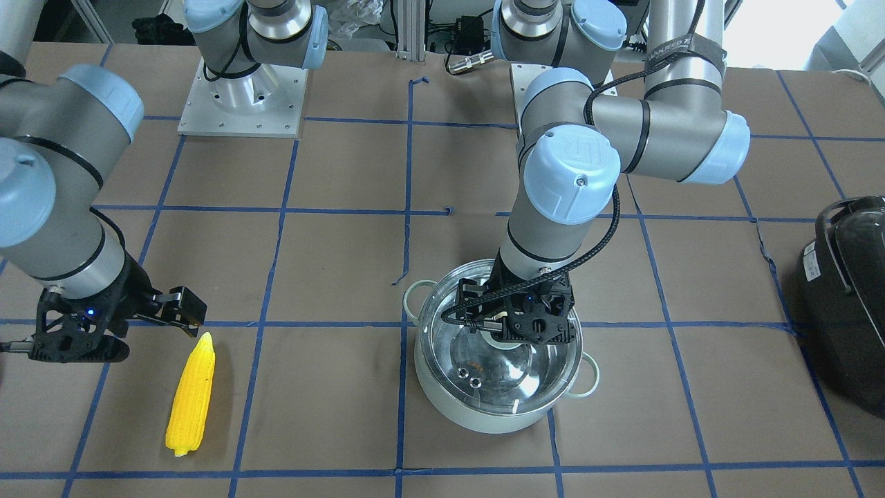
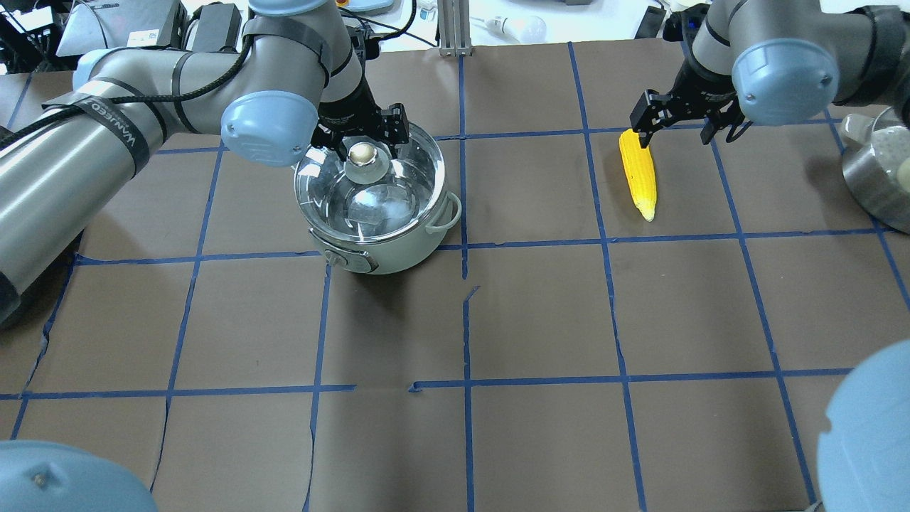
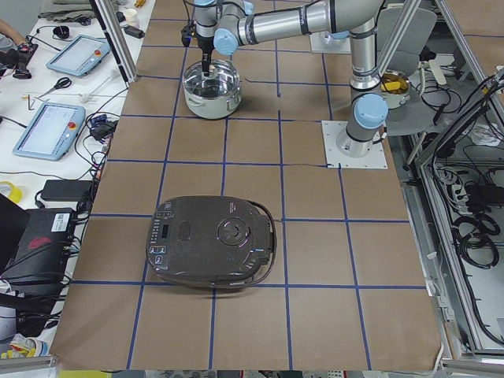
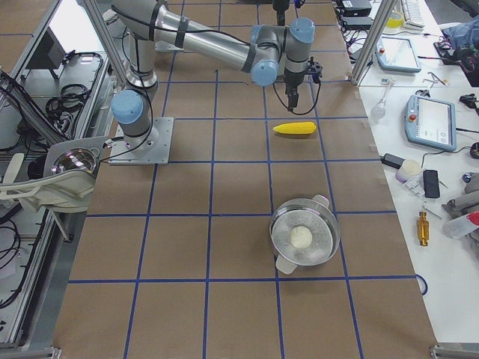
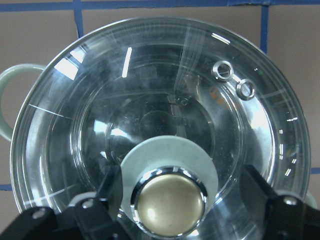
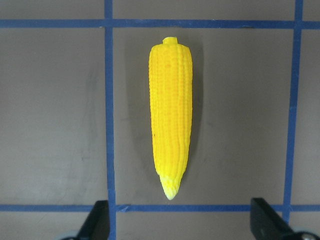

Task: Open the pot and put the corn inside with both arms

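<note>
The pale mint-white pot (image 1: 484, 408) stands on the brown table with its glass lid (image 5: 200, 100) seated on it. My left gripper (image 2: 364, 142) is open, low over the lid, with a finger on each side of the brass knob (image 5: 170, 200) and a gap to it on both sides. The yellow corn (image 1: 192, 394) lies flat on the table, apart from the pot. My right gripper (image 6: 182, 220) is open and empty, just above the corn's pointed end, and the cob stretches away ahead of it (image 6: 171, 120).
A black glossy appliance (image 1: 850, 297) with a handle sits at the table's end on my left side. A steel bowl (image 2: 874, 171) stands on a stand off the table edge at my right. Blue tape lines grid the table.
</note>
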